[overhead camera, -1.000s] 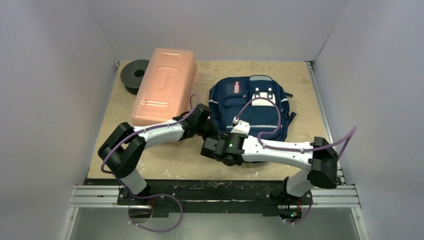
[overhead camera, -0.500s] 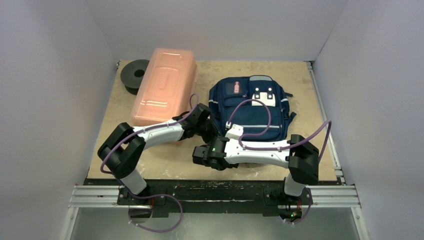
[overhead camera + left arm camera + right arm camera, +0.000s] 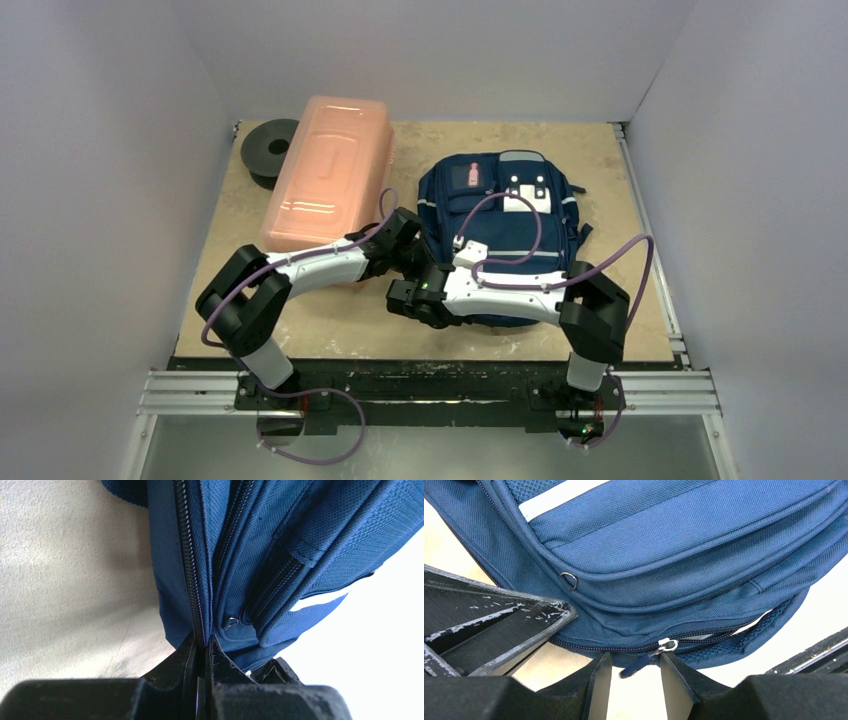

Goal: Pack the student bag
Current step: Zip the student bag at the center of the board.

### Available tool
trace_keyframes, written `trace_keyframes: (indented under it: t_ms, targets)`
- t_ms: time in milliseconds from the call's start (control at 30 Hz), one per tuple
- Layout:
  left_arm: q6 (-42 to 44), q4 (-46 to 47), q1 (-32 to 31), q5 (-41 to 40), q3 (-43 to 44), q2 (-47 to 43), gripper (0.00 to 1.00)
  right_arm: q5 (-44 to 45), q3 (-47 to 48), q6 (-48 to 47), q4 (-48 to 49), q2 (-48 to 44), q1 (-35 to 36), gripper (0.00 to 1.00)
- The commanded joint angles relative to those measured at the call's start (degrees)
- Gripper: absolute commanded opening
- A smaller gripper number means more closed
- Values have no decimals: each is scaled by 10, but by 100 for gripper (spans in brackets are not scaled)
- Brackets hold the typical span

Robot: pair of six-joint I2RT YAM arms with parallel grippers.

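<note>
left gripper [image 3: 202, 647]: clenched; the two black fingers were pinched together on the student bag [image 3: 500, 232], gripping the fabric along a zip track [image 3: 189, 565] at the bag's edge.
left gripper, overhead: it sat [image 3: 420, 257] at the near-left corner of the bag, forearm reaching in from the left.
right gripper [image 3: 635, 669]: released; the fingers stood apart with a clear gap, tips just short of the bag's lower edge.
zip pull [image 3: 638, 665]: a dark blue tab hung in the gap between the right fingers; contact with either finger could not be told.
zip slider [image 3: 667, 644]: a silver piece sat on the bottom zip, just above the tab.
D-ring [image 3: 569, 581]: a small metal ring lay on a pocket seam, up and left of the slider.
grey stripe [image 3: 554, 497]: a light band ran across the navy fabric at the top of the right wrist view.
right gripper, overhead: it sat [image 3: 405, 297] at the near-left corner, just nearer than the left gripper, its arm lying across the bag's near edge.
student bag, position: flat on the table [image 3: 615, 180], right of centre, front pockets up, a small pink patch [image 3: 473, 176] at the far end.
pink box [image 3: 330, 175]: a long translucent lidded box lay left of the bag, apart from it.
black spool [image 3: 268, 150]: it sat at the far-left corner, touching or just beside the box.
</note>
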Motion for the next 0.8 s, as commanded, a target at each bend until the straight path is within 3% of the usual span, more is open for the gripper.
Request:
trace_keyframes:
  t_ms: [0, 167, 200, 233, 367, 500, 567, 600, 767]
  targets:
    - [9, 24, 4, 12, 22, -10, 0, 22, -22, 27, 4, -19, -7, 43]
    - [13, 25, 4, 11, 23, -6, 0, -27, -85, -16, 117, -90, -41, 18]
    - [17, 25, 5, 12, 24, -4, 0, -37, -93, -20, 134, -104, -42, 4]
    - [21, 26, 9, 14, 26, -2, 0, -46, -103, -19, 147, -122, -42, 0]
    - [98, 27, 37, 40, 56, 18, 0, -84, -170, -63, 224, -240, -44, 0]
    - [235, -13, 70, 52, 121, 44, 0, -176, -334, -224, 474, -436, -82, 0]
    - [290, -19, 87, 51, 139, 51, 0, -245, -392, -254, 534, -506, -122, 0]
    - [313, -32, 93, 49, 151, 56, 0, -264, -401, -325, 537, -527, -135, 0]
    - [431, -164, 127, 25, 276, 107, 0, -320, -364, -455, 481, -548, -146, 0]
